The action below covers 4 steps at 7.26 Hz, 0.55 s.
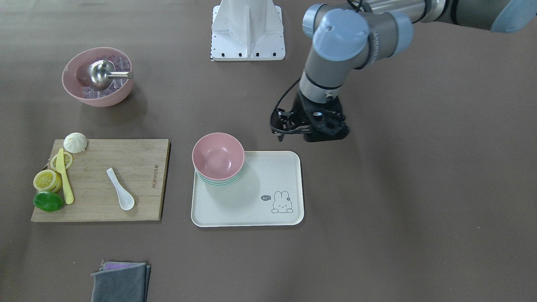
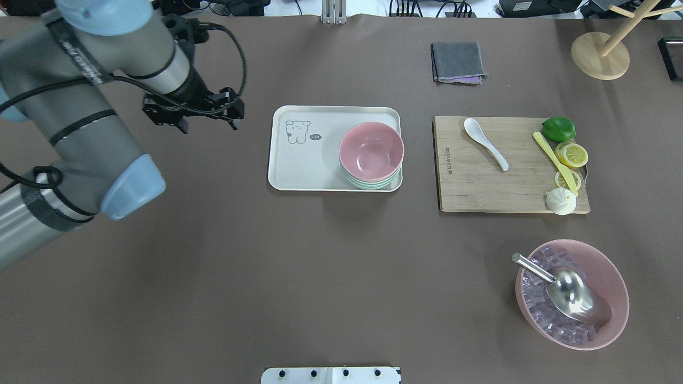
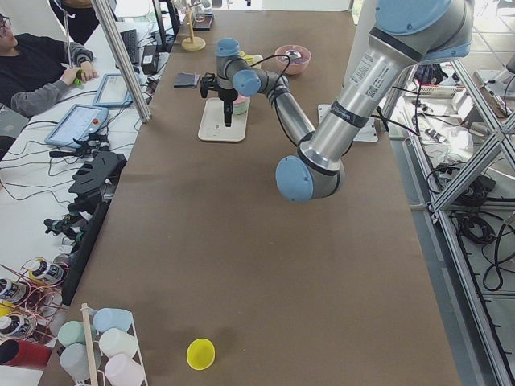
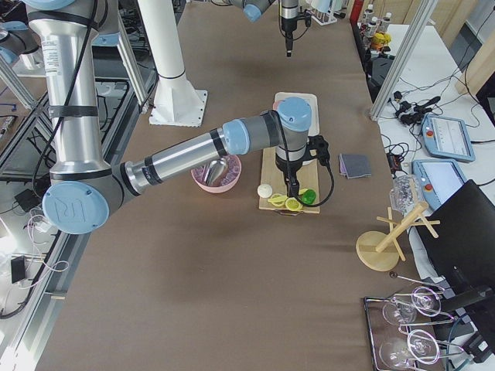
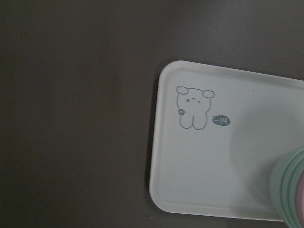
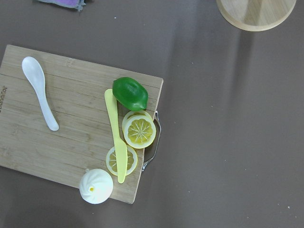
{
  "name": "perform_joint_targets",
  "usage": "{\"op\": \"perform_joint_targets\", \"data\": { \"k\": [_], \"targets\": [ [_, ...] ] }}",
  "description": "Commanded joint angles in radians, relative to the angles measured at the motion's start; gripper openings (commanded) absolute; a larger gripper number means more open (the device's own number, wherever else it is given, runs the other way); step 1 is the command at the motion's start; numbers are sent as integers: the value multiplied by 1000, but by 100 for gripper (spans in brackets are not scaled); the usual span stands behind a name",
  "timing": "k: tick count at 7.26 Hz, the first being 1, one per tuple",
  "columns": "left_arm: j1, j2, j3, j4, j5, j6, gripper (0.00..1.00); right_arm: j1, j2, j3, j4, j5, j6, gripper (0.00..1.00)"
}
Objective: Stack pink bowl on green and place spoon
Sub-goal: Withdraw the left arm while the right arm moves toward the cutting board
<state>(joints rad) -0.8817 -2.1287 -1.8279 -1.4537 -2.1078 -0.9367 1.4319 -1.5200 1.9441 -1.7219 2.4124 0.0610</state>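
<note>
Already the pink bowl (image 2: 372,152) sits nested on the green bowls (image 2: 367,184), and the stack stands upright in the corner of the cream tray (image 2: 304,165) that is nearest the robot and the cutting board (image 2: 480,186). The rest of the tray is bare apart from its printed rabbit.

The white spoon (image 2: 484,143) is not yet with the bowls. It lies flat on the cutting board, apart from the tray, with its scoop end toward the far side of the table (image 2: 320,277).

The left hand (image 2: 208,121) hovers over the table just beside the tray's rabbit end, well clear of the bowls. Its fingers are spread and it grasps nothing.

The right hand (image 4: 292,185) shows only in the side view from the robot's right, hanging above the fruit end of the cutting board. It is released, not clenched.

At that end of the board lie a lime (image 2: 558,128), lemon slices (image 2: 571,154), a yellow knife (image 2: 555,160) and a white bun (image 2: 561,201).

Nearer the robot stands a large pink bowl (image 2: 613,288) of ice cubes with a metal scoop (image 2: 573,296) in it.

A folded grey cloth (image 2: 458,62) lies at the table's far edge.
</note>
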Motion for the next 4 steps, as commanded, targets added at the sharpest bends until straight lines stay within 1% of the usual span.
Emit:
{"op": "perform_joint_targets", "data": {
  "k": [1, 2, 4],
  "targets": [
    [-191, 195, -71, 10, -119, 319, 99, -49, 3, -2, 98, -10, -1, 100],
    [-283, 269, -68, 10, -164, 479, 99, -91, 12, -8, 140, -22, 3, 100],
    [-415, 389, -45, 12, -172, 762, 99, -169, 73, -30, 154, -64, 6, 100]
  ]
}}
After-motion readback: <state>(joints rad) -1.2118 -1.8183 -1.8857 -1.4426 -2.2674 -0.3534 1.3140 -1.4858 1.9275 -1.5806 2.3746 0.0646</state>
